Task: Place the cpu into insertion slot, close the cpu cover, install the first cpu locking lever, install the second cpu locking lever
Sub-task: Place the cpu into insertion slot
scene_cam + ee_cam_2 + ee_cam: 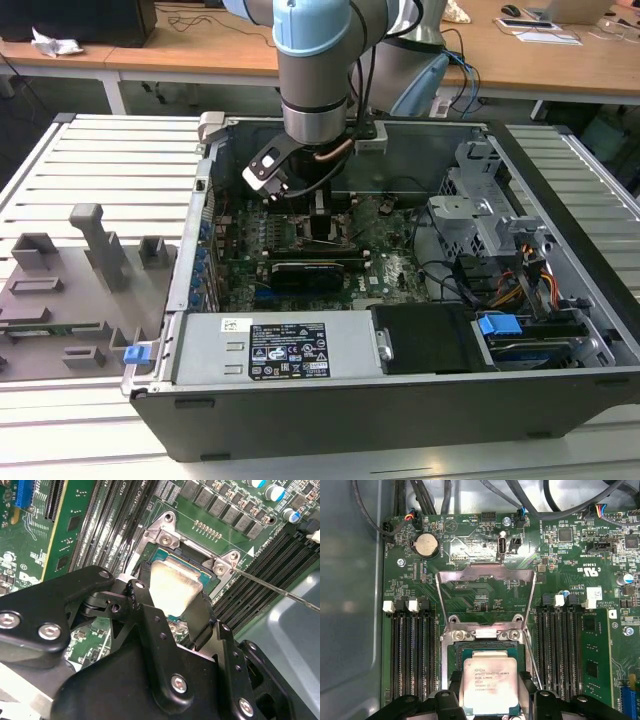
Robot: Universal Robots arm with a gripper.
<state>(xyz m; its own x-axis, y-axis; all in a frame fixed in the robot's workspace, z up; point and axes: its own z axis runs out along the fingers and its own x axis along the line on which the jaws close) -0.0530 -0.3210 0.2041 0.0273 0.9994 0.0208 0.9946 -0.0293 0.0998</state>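
My gripper (490, 686) is open around the cpu (490, 677), a small square chip with a dull silver top, its black fingers (454, 684) beside two opposite edges. The cpu sits low over the insertion slot (485, 630), a dark square socket edged in silver on the green board; I cannot tell whether it is seated. In the second wrist view the cpu (172, 585) shows between the fingers (201, 614), right at the socket (199, 562). The cpu cover (485, 573), a thin metal frame with a window, stands swung open beyond the socket. The exterior view shows the gripper (318, 215) deep inside the computer case.
A thin wire locking lever (533, 655) runs beside the socket, free and raised (280, 591). Black memory slots (410, 655) flank the socket on both sides. A long black card (305, 272) lies across the board, with the power supply (270, 350) and drive bays (500, 230) around it.
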